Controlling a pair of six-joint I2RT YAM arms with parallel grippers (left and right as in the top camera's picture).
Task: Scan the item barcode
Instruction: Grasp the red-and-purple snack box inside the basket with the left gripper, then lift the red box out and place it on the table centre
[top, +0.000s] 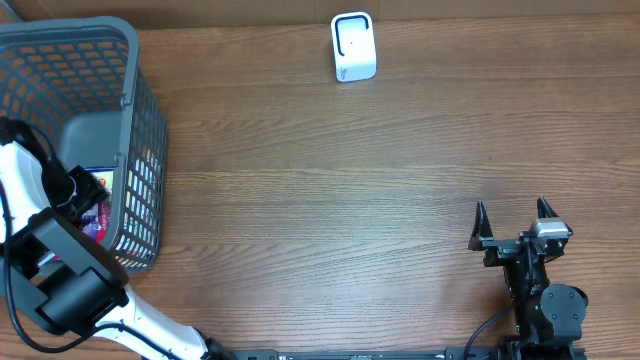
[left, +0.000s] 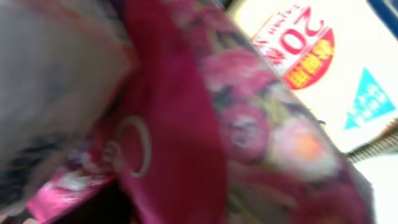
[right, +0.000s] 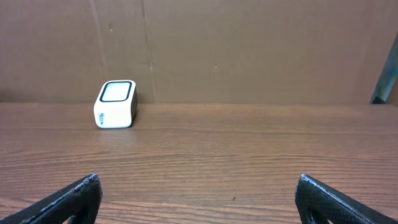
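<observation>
Seen from overhead, the left arm reaches down into a grey plastic mesh basket (top: 140, 100) at the far left corner of the brown wood-grain table (top: 320, 180), its left gripper (top: 82, 192) buried among the contents, so whether the fingers are apart or together cannot be told. A pink and red flower-printed packet (top: 95, 218) shows just beside the arm's black wrist, inside the basket near its front wall. Well apart from it, a white box-shaped barcode scanner (top: 353, 47) stands upright by the table's far edge. At the near right, the right gripper (top: 510, 215) sits over bare wood with its two black fingers spread wide and nothing between them. The left wrist camera is pressed close and blurred: the flower-printed packet (left: 186, 124) fills most of the frame, and behind it at the upper right lies a white pack with a red disc and a blue triangle (left: 348, 68). No fingers are visible here. From the right wrist, the right gripper (right: 198, 186) shows only its dark fingertips (right: 74, 196) at the lower corners, far apart, while the scanner (right: 115, 104) stands across the table to the left, before a brown cardboard wall (right: 249, 43).
</observation>
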